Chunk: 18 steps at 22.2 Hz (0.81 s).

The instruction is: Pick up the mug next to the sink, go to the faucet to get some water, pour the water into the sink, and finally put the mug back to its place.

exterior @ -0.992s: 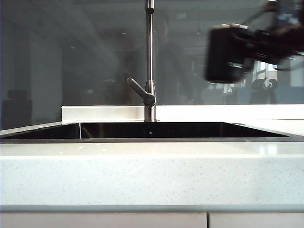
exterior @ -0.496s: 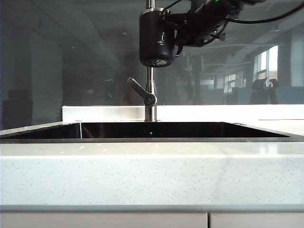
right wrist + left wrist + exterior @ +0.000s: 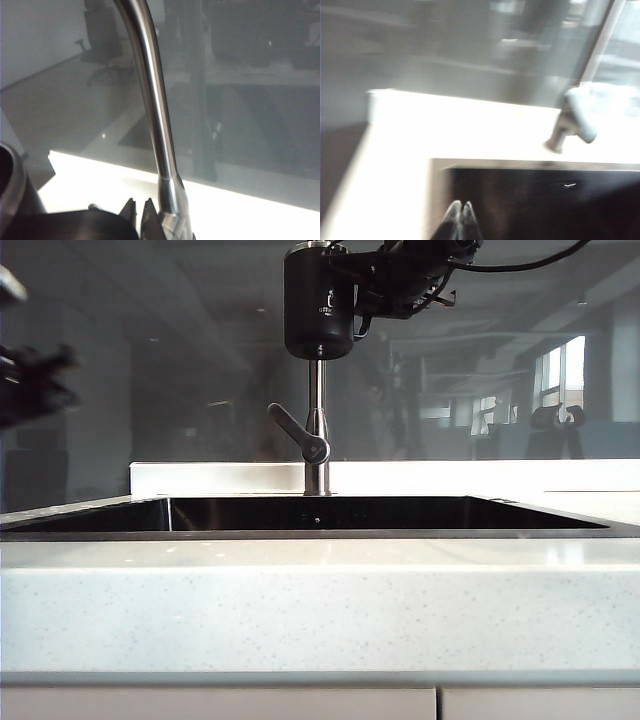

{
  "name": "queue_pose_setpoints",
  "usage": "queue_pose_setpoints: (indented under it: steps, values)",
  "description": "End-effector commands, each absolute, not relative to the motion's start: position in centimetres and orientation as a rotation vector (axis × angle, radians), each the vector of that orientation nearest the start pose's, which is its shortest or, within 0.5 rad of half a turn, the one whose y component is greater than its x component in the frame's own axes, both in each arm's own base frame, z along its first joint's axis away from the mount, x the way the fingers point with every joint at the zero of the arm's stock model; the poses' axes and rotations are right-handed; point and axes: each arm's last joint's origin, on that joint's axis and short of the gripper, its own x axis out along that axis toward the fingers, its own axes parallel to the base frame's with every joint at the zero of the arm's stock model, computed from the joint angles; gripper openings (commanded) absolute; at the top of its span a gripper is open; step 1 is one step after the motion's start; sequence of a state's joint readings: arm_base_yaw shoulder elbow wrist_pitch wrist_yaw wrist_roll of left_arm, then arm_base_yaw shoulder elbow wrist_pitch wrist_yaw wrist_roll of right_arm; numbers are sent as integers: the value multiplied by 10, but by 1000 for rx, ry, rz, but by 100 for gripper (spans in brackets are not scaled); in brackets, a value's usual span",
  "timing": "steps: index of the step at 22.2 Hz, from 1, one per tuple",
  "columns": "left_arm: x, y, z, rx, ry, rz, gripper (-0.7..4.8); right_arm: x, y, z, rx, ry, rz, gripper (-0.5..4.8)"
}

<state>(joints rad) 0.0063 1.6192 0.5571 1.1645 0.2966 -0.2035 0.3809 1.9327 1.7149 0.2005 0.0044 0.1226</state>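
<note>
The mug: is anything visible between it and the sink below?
Only the faucet pipe; the mug, held by the right gripper, hangs in front of it. Otherwise open air down to the sink.

Mug (image 3: 319, 310) was matte black w/ shiny steel rim. Faucet (image 3: 316, 430) was smooth brushed steel; sink (image 3: 330, 534) had thin metal rim, glossy dark interior. Bench (image 3: 320, 600) looked like smooth, white-speckled stone.

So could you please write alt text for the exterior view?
The right gripper holds the black mug upright, high in front of the faucet, above the dark sink. The blurred left gripper hangs at the view's left edge.
</note>
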Motion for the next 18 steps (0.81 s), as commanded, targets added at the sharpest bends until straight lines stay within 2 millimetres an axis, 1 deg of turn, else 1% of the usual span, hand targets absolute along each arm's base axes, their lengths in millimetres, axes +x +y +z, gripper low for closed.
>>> queue_pose_setpoints:
  steps: [1, 2, 3, 4, 5, 7, 8, 9, 10, 11, 12, 13, 14, 15, 18]
  values:
    - [359, -12, 191, -253, -91, -488, -2, 423, 176, 372, 137, -31, 395, -2]
    - [375, -14, 188, -258, -89, -541, -1, 423, 176, 373, 139, -37, 400, -2]
    - [402, -18, 185, -268, -94, -612, 9, 421, 178, 375, 140, -43, 405, -2]
    - [413, -19, 185, -276, -98, -639, 35, 421, 178, 376, 140, -47, 403, -2]
    - [427, -23, 183, -275, -101, -669, 78, 421, 178, 376, 141, -51, 402, -2]
    - [446, -27, 182, -284, -105, -713, 149, 421, 177, 377, 142, -55, 402, -2]
    - [457, -32, 181, -294, -102, -740, 192, 421, 177, 378, 143, -59, 402, -2]
    - [476, -40, 180, -316, -97, -769, 271, 421, 177, 379, 144, -67, 403, -2]
    - [483, -44, 181, -320, -98, -785, 313, 421, 177, 380, 145, -72, 403, -2]
    - [498, -55, 183, -334, -99, -825, 401, 421, 177, 381, 146, -76, 403, -2]
    - [505, -62, 185, -339, -100, -857, 444, 421, 177, 381, 146, -76, 403, -2]
    - [515, -74, 190, -329, -102, -928, 479, 421, 177, 381, 145, -73, 403, -2]
    - [520, -80, 194, -316, -102, -980, 479, 421, 177, 381, 145, -71, 403, -2]
    - [526, -91, 200, -295, -108, -1038, 479, 421, 177, 380, 144, -69, 403, -1]
    - [531, -104, 210, -242, -141, -1044, 479, 421, 177, 380, 143, -67, 403, -1]
